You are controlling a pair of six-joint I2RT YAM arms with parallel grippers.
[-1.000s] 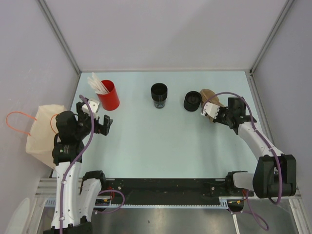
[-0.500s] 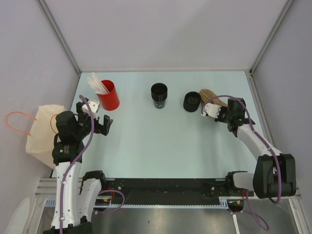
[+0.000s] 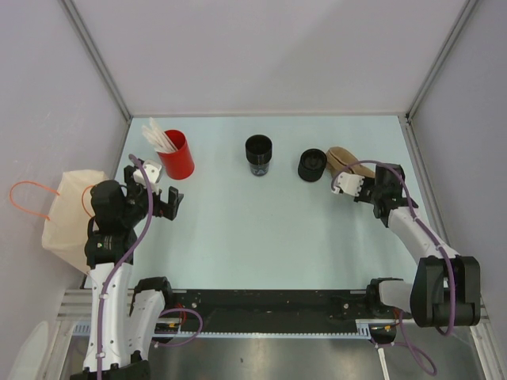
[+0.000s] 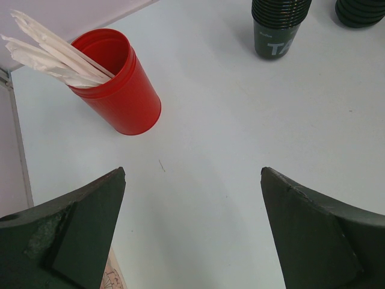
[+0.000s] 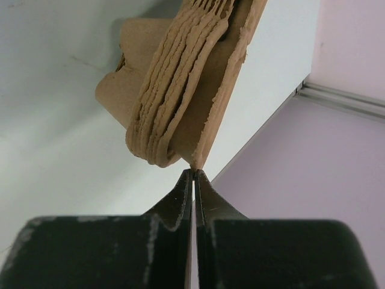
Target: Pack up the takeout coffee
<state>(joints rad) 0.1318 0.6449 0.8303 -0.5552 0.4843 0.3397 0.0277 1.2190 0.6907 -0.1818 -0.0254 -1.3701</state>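
Observation:
The takeout coffee (image 3: 258, 153) is a stack of nested black cups, standing upright at the back middle of the table; the left wrist view shows it at the top (image 4: 278, 27). My left gripper (image 3: 168, 203) (image 4: 192, 174) is open and empty over bare table, below the red cup and well left of the coffee. My right gripper (image 3: 341, 185) (image 5: 194, 171) is shut, its tips right at the lower corner of a stack of brown cardboard sleeves (image 5: 180, 90) (image 3: 341, 157). I cannot tell whether the tips touch the stack.
A red cup (image 3: 176, 154) (image 4: 114, 81) holding white sticks stands at the back left. A squat black round piece (image 3: 312, 165) (image 4: 361, 9) sits between the coffee and the sleeves. A cream bag (image 3: 71, 210) with orange handles hangs off the table's left edge.
My right gripper has shifted slightly to the right, still at the brown sleeves, staying shut. The left arm has not moved.

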